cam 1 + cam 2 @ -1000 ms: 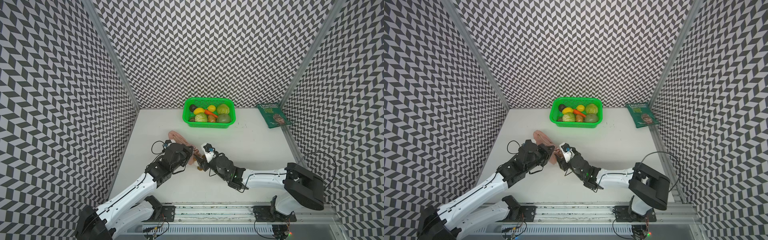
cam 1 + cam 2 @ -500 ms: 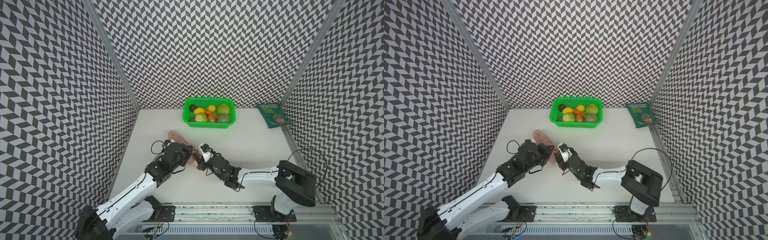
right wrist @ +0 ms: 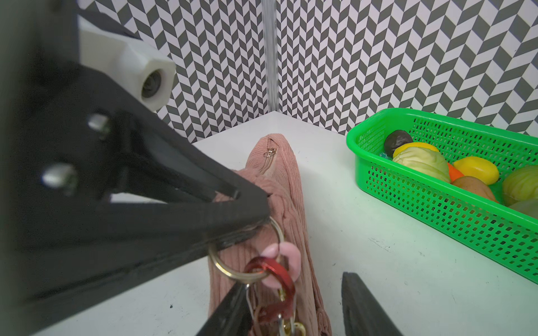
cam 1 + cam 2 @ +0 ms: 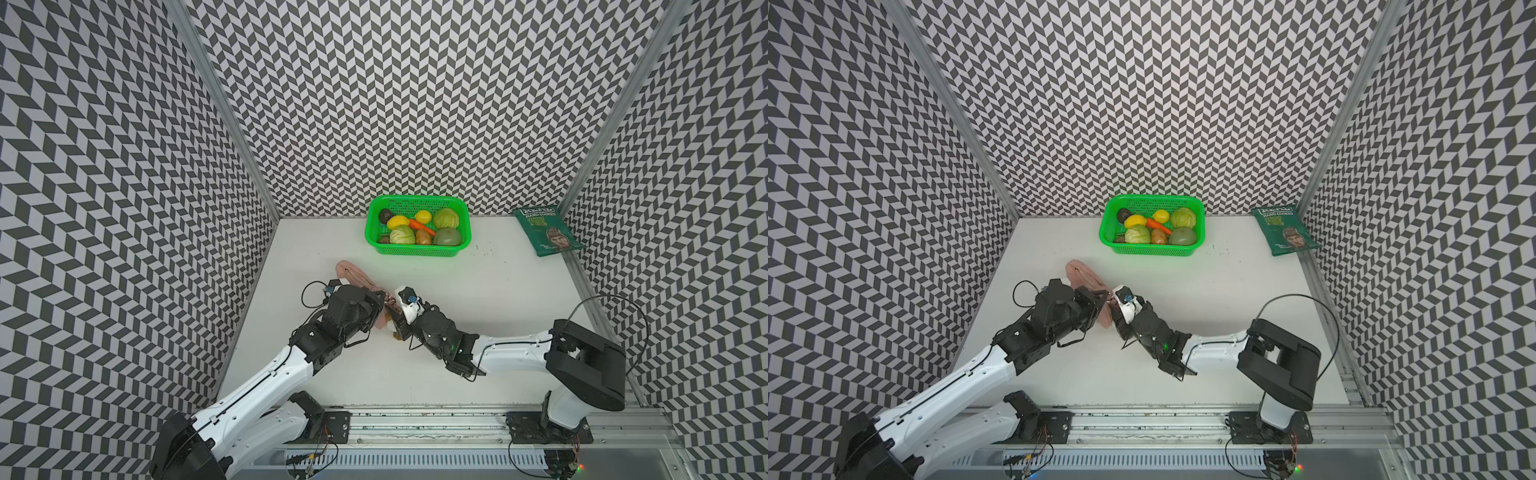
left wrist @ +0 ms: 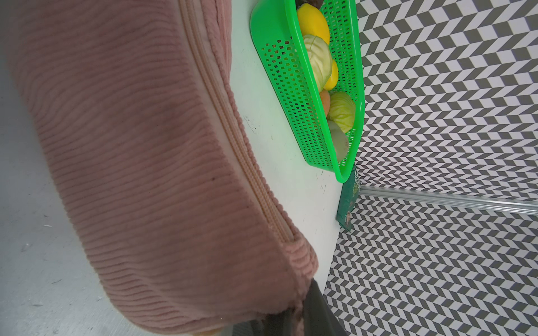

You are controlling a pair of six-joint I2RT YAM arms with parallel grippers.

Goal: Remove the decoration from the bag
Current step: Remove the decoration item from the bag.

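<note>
The bag [image 4: 353, 274] [image 4: 1080, 271] is a dusty-pink ribbed pouch held up over the white table left of centre. It fills about half the left wrist view [image 5: 139, 163]. My left gripper [image 4: 380, 301] [image 3: 244, 209] is shut on the bag's near corner, just above a gold ring [image 3: 227, 269]. From that ring hangs the decoration's reddish metal clasp [image 3: 278, 279]. The plush itself is mostly hidden under my right wrist; a small pale bit [image 4: 390, 329] shows in a top view. My right gripper [image 3: 294, 312] [image 4: 395, 311] is open, one finger [image 3: 230, 311] against the clasp and the other standing clear.
A green basket [image 4: 417, 250] [image 3: 436, 186] of toy vegetables stands at the back centre. A dark green crisp packet [image 4: 546, 232] leans in the back right corner. Patterned walls close three sides, and the arms' base rail [image 4: 415, 424] runs along the front.
My right gripper has slid left up to the bag's near end, and its jaws have narrowed around the clasp. The left arm and the bag have not moved.
</note>
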